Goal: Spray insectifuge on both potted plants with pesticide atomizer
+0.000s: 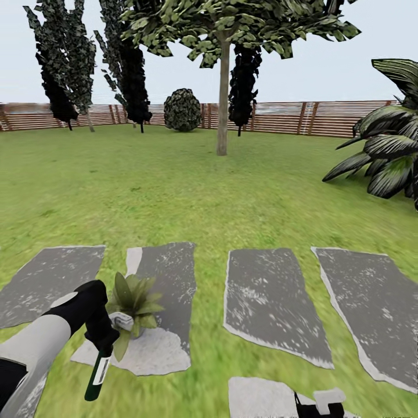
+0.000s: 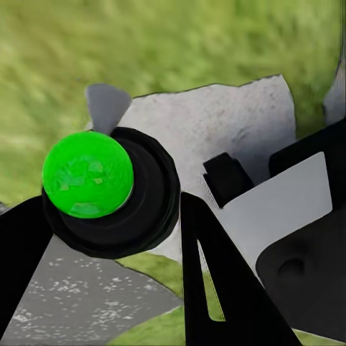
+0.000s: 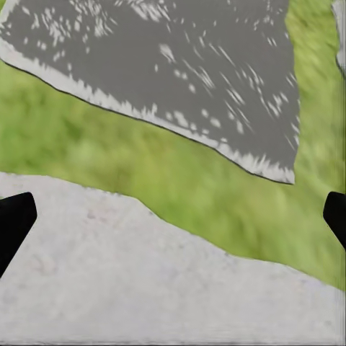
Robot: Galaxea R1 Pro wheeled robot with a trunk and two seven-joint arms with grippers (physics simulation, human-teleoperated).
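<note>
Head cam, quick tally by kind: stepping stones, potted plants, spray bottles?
Stepping stones: 6, four dark grey in a row, two pale nearer the robot
Potted plants: 1
Spray bottles: 1, in the left gripper
Total: 8

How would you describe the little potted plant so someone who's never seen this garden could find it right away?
Start at the row of flat grey stepping stones in the lawn. On the second from the left sits the potted plant, right beside the left claw holding the atomizer. It's a small rosette of pointed green leaves, far smaller than the dark striped shrub at right.
</note>
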